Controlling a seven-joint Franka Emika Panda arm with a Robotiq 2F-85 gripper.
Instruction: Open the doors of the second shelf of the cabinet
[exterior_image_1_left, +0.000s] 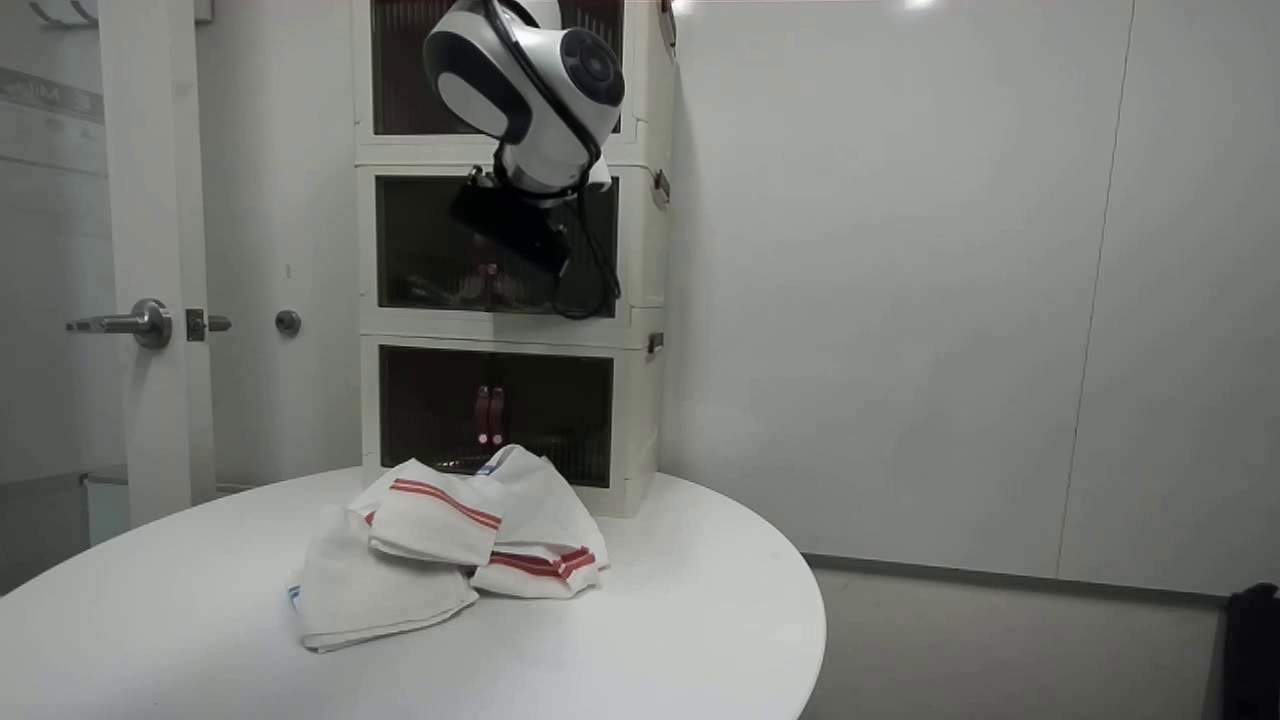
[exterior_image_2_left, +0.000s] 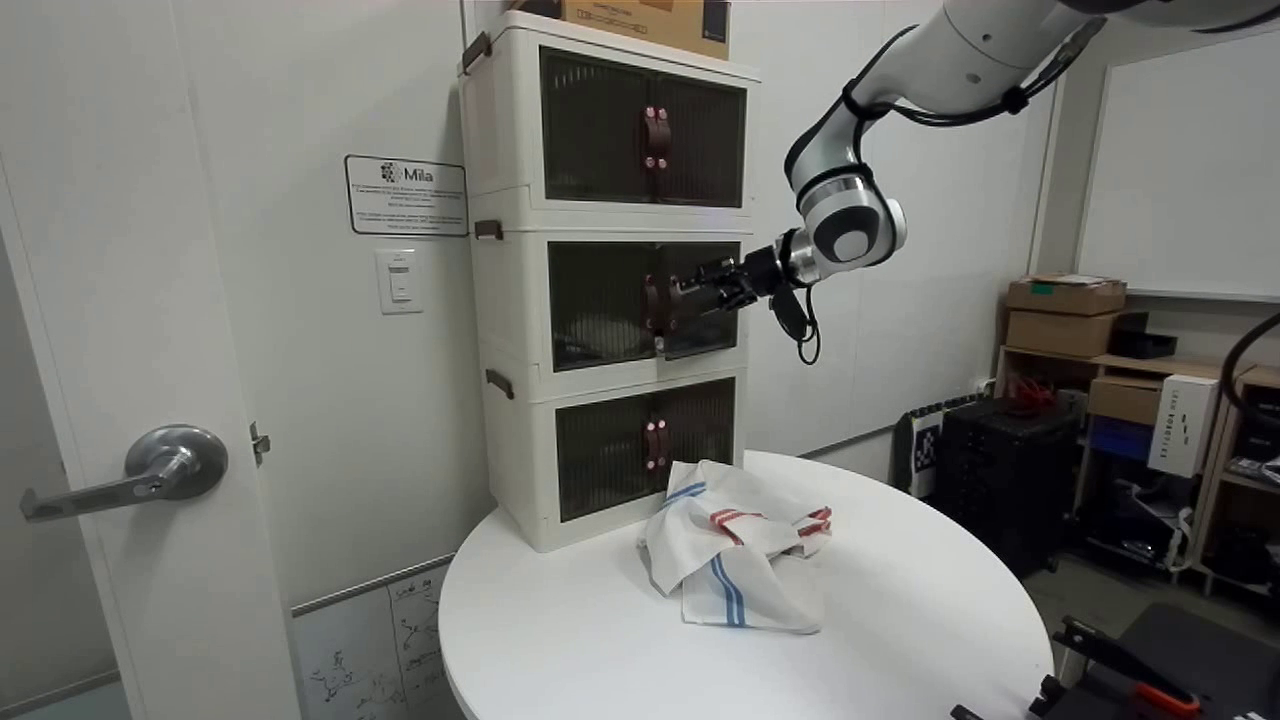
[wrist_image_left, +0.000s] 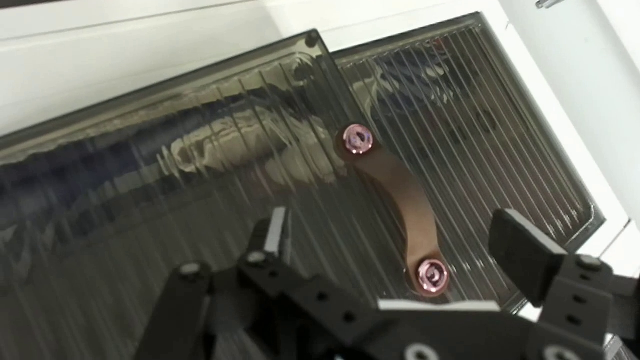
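Black two-fingered gripper (wrist_image_left: 395, 225), spread apart, a curved brown strap handle (wrist_image_left: 421, 210) seen in the gap.
The smoky, ribbed middle-tier door (wrist_image_left: 175, 210), left in the wrist view, looks ajar; probably best to hook its free edge and swing gently.

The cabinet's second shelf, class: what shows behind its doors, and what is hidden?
In the wrist view, pale crinkled shapes and dark blue ones show through the ribbed doors, too unclear to name. Whatever lies behind the end effector is covered.
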